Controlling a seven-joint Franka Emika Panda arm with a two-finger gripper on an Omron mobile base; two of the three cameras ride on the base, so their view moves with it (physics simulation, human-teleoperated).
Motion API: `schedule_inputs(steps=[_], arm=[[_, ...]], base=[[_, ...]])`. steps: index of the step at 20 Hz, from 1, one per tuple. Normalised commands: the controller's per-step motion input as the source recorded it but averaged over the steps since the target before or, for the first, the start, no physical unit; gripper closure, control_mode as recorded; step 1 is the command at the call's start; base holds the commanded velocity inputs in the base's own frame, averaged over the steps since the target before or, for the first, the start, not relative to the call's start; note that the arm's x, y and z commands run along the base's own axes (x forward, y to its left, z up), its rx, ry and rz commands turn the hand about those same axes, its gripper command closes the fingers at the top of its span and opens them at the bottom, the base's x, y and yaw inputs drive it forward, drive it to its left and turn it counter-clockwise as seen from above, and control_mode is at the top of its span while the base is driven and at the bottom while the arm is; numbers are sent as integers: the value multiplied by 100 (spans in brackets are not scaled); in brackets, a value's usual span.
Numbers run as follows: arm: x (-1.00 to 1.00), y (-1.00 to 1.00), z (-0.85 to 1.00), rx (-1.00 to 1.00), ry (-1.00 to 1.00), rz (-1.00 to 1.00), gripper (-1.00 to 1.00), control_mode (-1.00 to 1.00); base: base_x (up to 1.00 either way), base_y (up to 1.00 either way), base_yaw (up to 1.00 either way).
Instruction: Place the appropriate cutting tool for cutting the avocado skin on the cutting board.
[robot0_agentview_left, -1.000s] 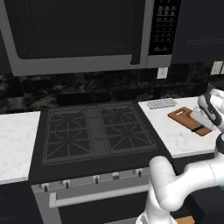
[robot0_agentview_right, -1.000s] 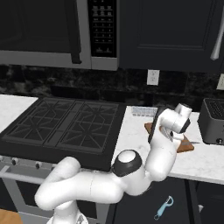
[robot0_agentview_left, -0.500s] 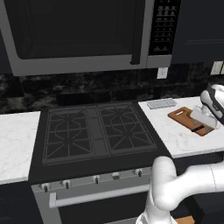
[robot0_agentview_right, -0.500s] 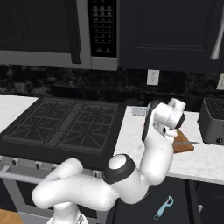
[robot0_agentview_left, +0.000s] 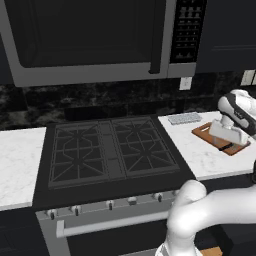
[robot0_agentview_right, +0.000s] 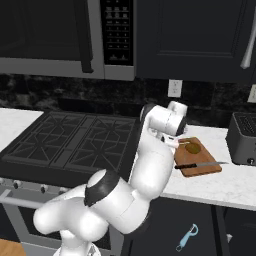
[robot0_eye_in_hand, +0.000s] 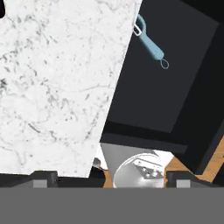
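The reddish-brown cutting board (robot0_agentview_right: 199, 159) lies on the white counter right of the stove, also seen as the cutting board (robot0_agentview_left: 207, 132). On it rest the small olive avocado (robot0_agentview_right: 192, 148) and a knife (robot0_agentview_right: 199, 164) with a black handle and a silver blade pointing right. My gripper (robot0_eye_in_hand: 111, 178) is open, its fingertips (robot0_eye_in_hand: 43, 178) wide apart with nothing between them. It looks down past the counter's front edge. The hand hangs above the counter, left of the board. A blue peeler (robot0_agentview_right: 186, 238) lies in the open dark drawer, also seen as the peeler (robot0_eye_in_hand: 151, 43).
A pale grey ridged tray (robot0_agentview_left: 184, 118) sits behind the board by the wall. A dark toaster (robot0_agentview_right: 243, 145) stands right of the board. The black stove (robot0_agentview_left: 112, 150) lies to the left, under the microwave (robot0_agentview_left: 90, 40).
The hand has swung and drawn left, off the middle of the board, uncovering the avocado and knife in the right base view. The knife stays on the board.
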Motion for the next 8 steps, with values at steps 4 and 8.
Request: schedule_inputs(steps=[4,8], arm=[[-49,76,63,-7,2,0,-100,-100],[-43,76,58,-10,0,0,-100,-100]], base=[[0,0,0],[0,0,0]])
